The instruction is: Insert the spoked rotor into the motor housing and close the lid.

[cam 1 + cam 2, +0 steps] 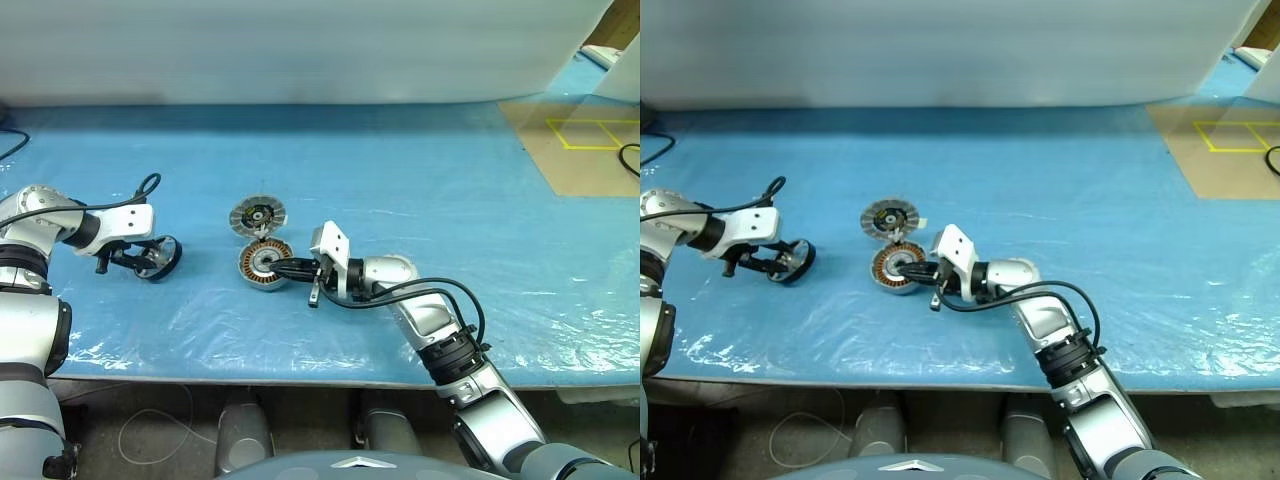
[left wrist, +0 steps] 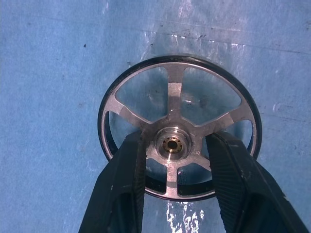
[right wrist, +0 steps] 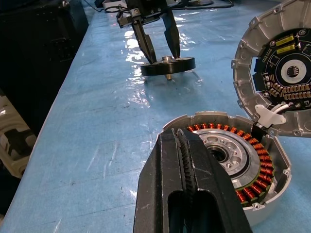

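The spoked rotor (image 2: 177, 128), dark-rimmed with silver spokes meeting at a small hub, sits at the left of the blue table cover (image 1: 420, 180), well apart from the other parts. The left gripper (image 2: 177, 155) straddles its hub, one black finger on either side and reaching through the gaps between spokes; in the right wrist view the rotor appears raised just off the cover, so it is judged to be gripped (contact at the pads themselves is hard to make out). Near the middle lies the motor housing (image 3: 233, 155), open-topped, its ring of copper windings exposed around a silvery centre. The lid (image 1: 258, 214) lies just beyond it, touching or nearly touching its rim. The right gripper (image 1: 300, 266), fingers pressed together and holding nothing, reaches in over the open housing. Step in hand: pickup of the rotor. The next move calls for carrying it across, levelling it, and centring its hub over the housing's bore.
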